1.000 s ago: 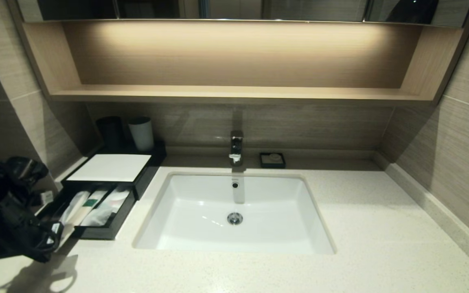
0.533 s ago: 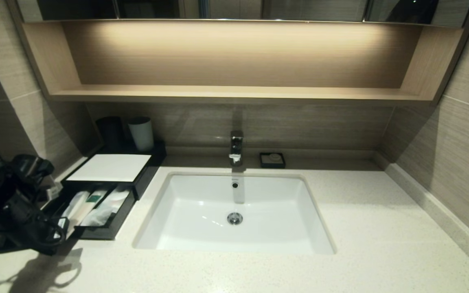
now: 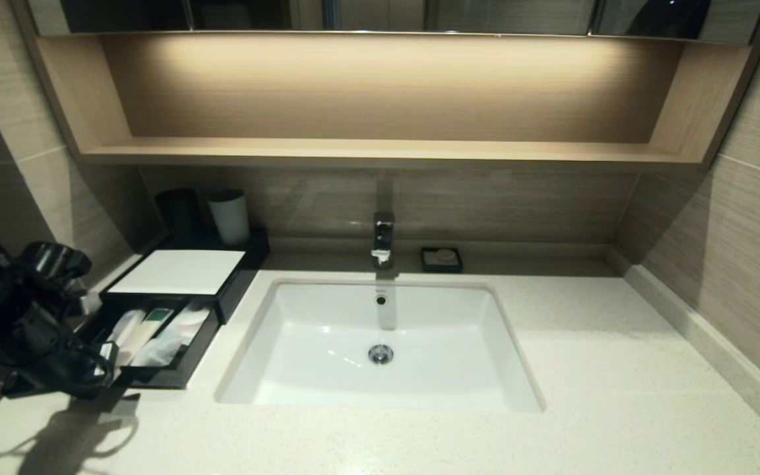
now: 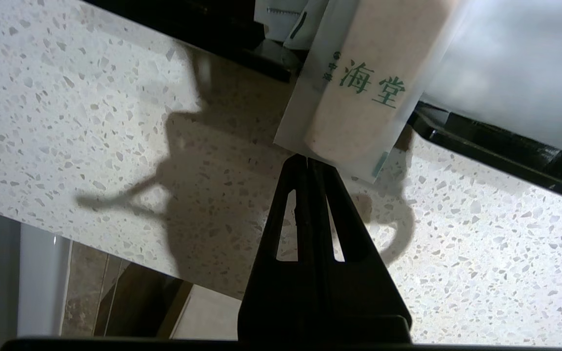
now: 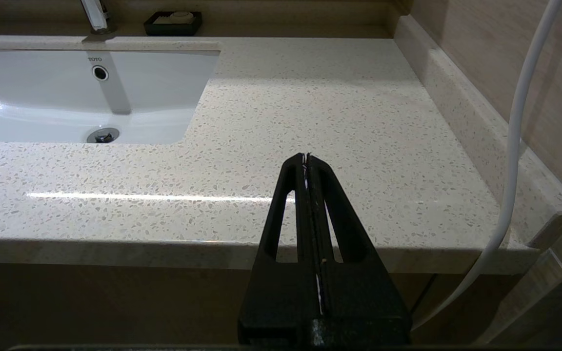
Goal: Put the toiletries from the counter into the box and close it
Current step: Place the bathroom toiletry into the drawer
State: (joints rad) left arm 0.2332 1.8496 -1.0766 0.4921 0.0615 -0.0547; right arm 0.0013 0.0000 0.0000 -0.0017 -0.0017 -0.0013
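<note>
Long packet slid further into drawer; closed left gripper point(image 3: 111, 359) crept nearer.

This is a bathroom, and it has the look of a hotel one. A white sink point(image 3: 380, 346) is sunk into the speckled stone surface point(image 3: 617, 396), with a chrome tap point(image 3: 383, 239) at its back edge and a small soap dish point(image 3: 441, 259) just beside the tap. Tiled walls close in on both sides, and a lit wooden shelf point(image 3: 380, 152) runs under a mirror. At the surface's back left corner stand two cups point(image 3: 229, 216), and in front of them a black box point(image 3: 179, 297) holds wrapped toiletries point(image 3: 149, 330), the kind laid out for guests.
</note>
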